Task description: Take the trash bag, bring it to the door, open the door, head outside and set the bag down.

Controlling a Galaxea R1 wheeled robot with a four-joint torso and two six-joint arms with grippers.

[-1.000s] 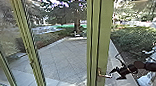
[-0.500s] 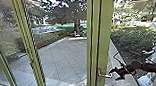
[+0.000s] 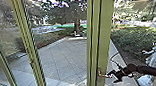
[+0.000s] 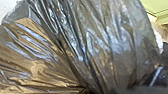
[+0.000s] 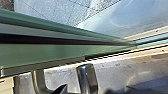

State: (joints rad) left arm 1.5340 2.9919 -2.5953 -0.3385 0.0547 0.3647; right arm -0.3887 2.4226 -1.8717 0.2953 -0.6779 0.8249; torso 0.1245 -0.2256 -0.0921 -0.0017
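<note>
Olive-green door frame (image 3: 103, 35), silver handle (image 5: 87, 77), grey grid-lined paving (image 3: 67, 56), grey-brown bag (image 4: 105, 42), green bush (image 3: 136, 40)

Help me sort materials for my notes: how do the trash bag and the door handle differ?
The trash bag is thin, creased film; the door handle looks smooth and rigid. The bag spreads in folds that gather together; the handle is a slim bar mounted on the green door frame. Both are shiny.

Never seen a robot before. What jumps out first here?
In the head view, a tall green door frame stands before a grey paved yard. From the right, the robot's jointed black right arm reaches to the frame's shiny metal lever handle. Crumpled, glossy grey plastic bag looms large in the left wrist view.
</note>
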